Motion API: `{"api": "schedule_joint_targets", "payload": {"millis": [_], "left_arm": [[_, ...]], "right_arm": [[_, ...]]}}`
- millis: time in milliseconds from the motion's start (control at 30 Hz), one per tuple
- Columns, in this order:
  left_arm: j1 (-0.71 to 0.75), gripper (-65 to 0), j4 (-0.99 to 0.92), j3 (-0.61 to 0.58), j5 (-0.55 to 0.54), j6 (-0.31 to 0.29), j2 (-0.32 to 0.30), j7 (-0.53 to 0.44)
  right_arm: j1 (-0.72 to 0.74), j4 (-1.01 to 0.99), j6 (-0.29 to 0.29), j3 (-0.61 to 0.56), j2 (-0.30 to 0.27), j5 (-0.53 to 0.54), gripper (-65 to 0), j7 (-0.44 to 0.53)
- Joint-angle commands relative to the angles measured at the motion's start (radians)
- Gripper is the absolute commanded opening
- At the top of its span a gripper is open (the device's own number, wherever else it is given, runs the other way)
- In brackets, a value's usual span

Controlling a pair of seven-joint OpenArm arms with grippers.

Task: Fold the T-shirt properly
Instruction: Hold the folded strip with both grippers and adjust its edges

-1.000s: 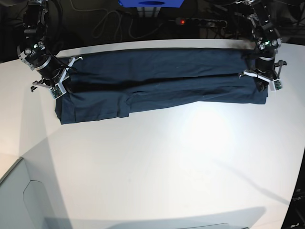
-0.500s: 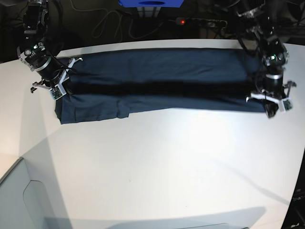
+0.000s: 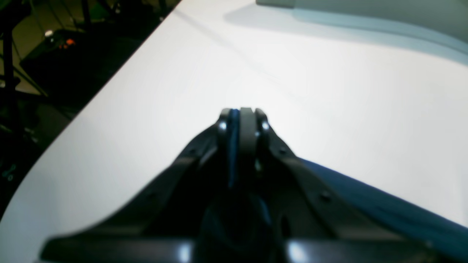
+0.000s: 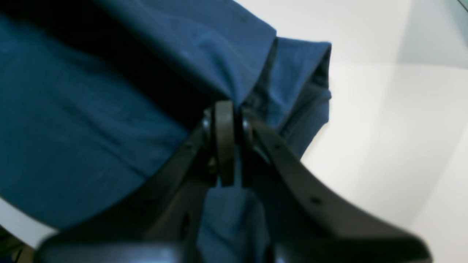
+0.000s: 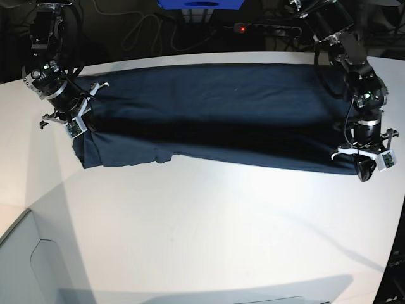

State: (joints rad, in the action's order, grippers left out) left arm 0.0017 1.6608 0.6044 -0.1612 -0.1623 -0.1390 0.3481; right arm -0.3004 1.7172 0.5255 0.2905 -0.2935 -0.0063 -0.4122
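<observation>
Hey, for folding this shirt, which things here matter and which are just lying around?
Part of the job:
- T-shirt, dark navy, spread across the white table
- left tool, shut on the shirt's edge
- right tool, shut on the other end

Just lying about:
- power strip with a red light, behind the table
- blue box
- cables

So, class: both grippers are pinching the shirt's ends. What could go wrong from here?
1. The left gripper sits nearer the table's front than the right gripper, so the T-shirt may fold skewed.
2. Only a thin strip of cloth shows between the left fingers; it could slip free.
</observation>
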Motion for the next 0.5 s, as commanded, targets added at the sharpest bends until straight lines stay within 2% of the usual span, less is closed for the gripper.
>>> {"api": "schedule_joint_targets", "payload": {"millis": [0, 200, 467], "left_arm": [[0.004, -65.0, -0.018, 0.002, -0.008, 0.005, -0.014, -0.025], [0.03, -65.0, -0.124, 0.01, -0.008, 0.005, -0.014, -0.027], [0.117, -65.0, -0.063, 0.012, -0.008, 0.005, -0.011, -0.027]], "right_arm": [[0.007, 0.014, 0.015, 0.008, -0.011, 0.01, -64.8, 0.02], [-0.009, 0.013, 0.015, 0.008, -0.011, 0.01, -64.8, 0.022], [-0.015, 0.013, 0.015, 0.006, -0.011, 0.01, -64.8, 0.022]]}}
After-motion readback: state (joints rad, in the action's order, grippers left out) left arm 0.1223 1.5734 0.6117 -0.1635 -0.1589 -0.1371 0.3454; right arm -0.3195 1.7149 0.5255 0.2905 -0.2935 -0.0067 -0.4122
